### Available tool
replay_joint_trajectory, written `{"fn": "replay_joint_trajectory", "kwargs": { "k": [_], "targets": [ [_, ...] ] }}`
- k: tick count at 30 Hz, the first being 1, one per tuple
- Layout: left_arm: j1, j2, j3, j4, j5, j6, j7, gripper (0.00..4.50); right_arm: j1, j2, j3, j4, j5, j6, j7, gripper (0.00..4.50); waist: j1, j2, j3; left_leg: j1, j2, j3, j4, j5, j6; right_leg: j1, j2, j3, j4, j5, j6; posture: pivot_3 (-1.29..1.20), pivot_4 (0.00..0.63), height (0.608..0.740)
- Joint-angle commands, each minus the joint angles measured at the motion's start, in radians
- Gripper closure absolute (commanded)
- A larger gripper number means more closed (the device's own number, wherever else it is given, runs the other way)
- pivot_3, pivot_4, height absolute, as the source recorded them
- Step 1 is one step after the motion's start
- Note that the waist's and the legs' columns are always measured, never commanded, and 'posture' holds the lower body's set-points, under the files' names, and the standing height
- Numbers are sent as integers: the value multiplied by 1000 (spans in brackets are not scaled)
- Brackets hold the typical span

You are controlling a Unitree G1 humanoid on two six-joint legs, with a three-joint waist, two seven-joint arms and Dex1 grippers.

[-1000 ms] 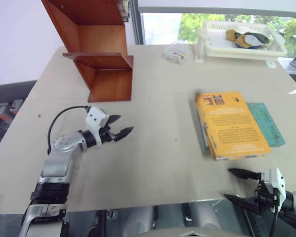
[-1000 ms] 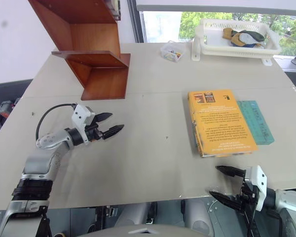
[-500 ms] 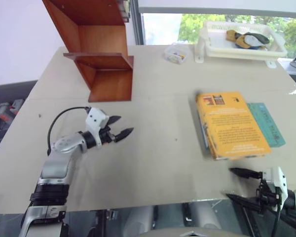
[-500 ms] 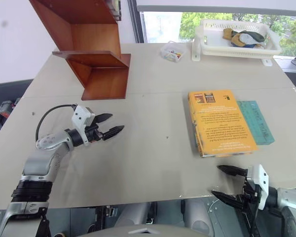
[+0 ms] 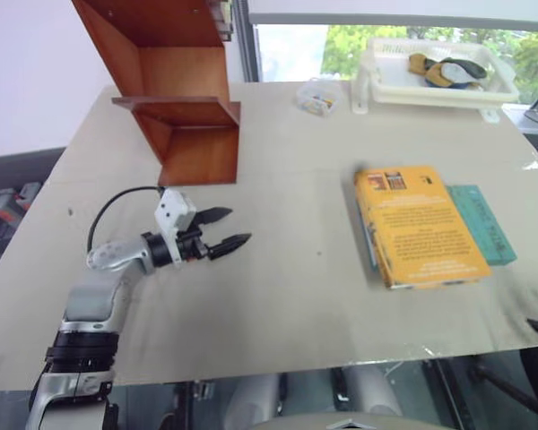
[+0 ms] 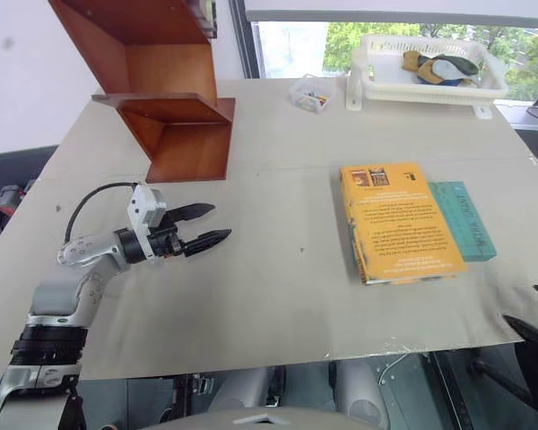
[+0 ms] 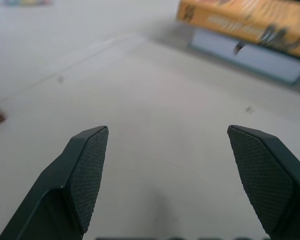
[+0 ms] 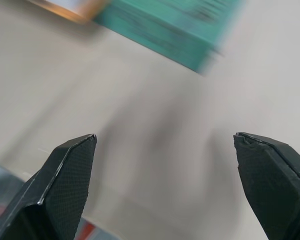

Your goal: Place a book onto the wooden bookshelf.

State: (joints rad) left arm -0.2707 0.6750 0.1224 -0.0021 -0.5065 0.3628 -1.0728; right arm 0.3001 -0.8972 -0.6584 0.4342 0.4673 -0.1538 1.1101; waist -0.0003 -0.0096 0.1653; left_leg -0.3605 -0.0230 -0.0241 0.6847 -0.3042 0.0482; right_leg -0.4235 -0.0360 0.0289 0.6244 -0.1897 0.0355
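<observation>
The book (image 5: 420, 226), thick and orange-yellow, lies flat on the right side of the table; in the left wrist view the book (image 7: 250, 20) shows far ahead. The wooden bookshelf (image 5: 175, 90) stands at the back left with its compartments open. My left gripper (image 5: 238, 227) hovers open over the bare table in front of the shelf, pointing right toward the book, with nothing between its fingers (image 7: 90, 165). My right gripper (image 6: 524, 305) is open at the table's front right corner, below the book and apart from it; its fingertips (image 8: 70, 165) stand wide.
A thinner teal book (image 5: 481, 224) lies against the orange book's right side. Another thin bluish book (image 5: 372, 242) peeks out beneath its left edge. A white basket tray (image 5: 430, 94) holding items stands at the back right, with a small clear box (image 5: 321, 97) beside it.
My right gripper has swung far to the right, over the table's front right part. The left gripper has risen slightly and turned more toward the book. The books have not moved.
</observation>
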Motion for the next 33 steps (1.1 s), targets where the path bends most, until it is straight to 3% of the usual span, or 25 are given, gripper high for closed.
{"fn": "replay_joint_trajectory", "kwargs": {
  "k": [1,4,9,15,25,33],
  "targets": [
    [-42,36,50,-56,-69,13,-57,377,-157,19,-54,-56,41,62,-200,0,-8,0,0,1,0,1,0,0,0,1,0,1,0,0,0,0,150,740],
    [-57,60,60,-69,-65,5,-68,377,-286,75,51,-108,-50,109,-368,0,-15,-2,0,4,2,0,0,0,0,3,3,0,1,-2,3,0,150,740],
    [-34,105,92,-139,-86,24,-78,377,-487,111,194,7,-234,159,-597,0,-16,-1,1,1,1,1,0,0,0,0,3,1,1,2,1,0,150,740],
    [37,113,144,-225,-121,46,-41,377,-694,131,291,226,-312,156,-682,0,-9,-1,1,-4,-1,0,-1,0,0,-4,-2,0,0,2,2,0,150,740],
    [118,121,184,-277,-148,58,-15,377,-873,190,376,435,-268,112,-372,0,-17,0,1,-3,0,0,-3,-1,1,-4,-1,1,-1,2,2,0,150,740],
    [132,117,181,-279,-153,61,-11,377,-936,295,444,410,-280,87,-324,0,-20,0,1,-3,0,0,-3,-1,1,-4,-1,1,0,3,3,0,150,740]
  ]
}}
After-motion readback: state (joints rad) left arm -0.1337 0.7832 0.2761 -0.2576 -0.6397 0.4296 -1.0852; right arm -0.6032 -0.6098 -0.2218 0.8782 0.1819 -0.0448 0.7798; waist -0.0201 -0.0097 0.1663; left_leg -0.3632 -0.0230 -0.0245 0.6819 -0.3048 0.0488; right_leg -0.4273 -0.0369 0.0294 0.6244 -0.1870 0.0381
